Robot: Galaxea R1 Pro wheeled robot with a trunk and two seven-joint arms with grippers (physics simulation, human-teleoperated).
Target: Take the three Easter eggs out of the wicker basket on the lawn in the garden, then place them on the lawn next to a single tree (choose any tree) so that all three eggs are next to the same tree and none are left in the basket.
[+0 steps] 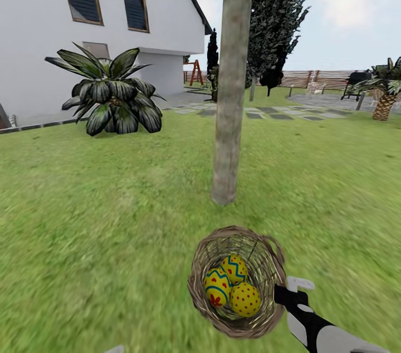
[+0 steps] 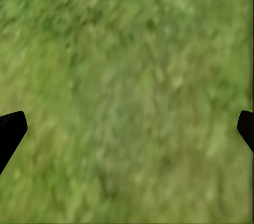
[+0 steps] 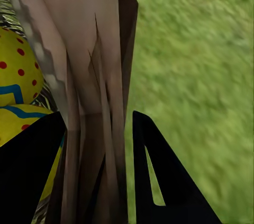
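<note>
The wicker basket is held tilted above the lawn in front of the tree, its mouth turned up toward the head camera. Three yellow Easter eggs lie together inside it. My right gripper is shut on the basket's right-hand rim. In the right wrist view its fingers straddle the basket wall, with an egg just inside. My left gripper hangs open over bare grass.
A broad-leaved bush stands at the left before the white house. Stepping stones, a dark conifer, a fence, a grill and a short palm lie beyond the tree. Grass spreads all around the trunk.
</note>
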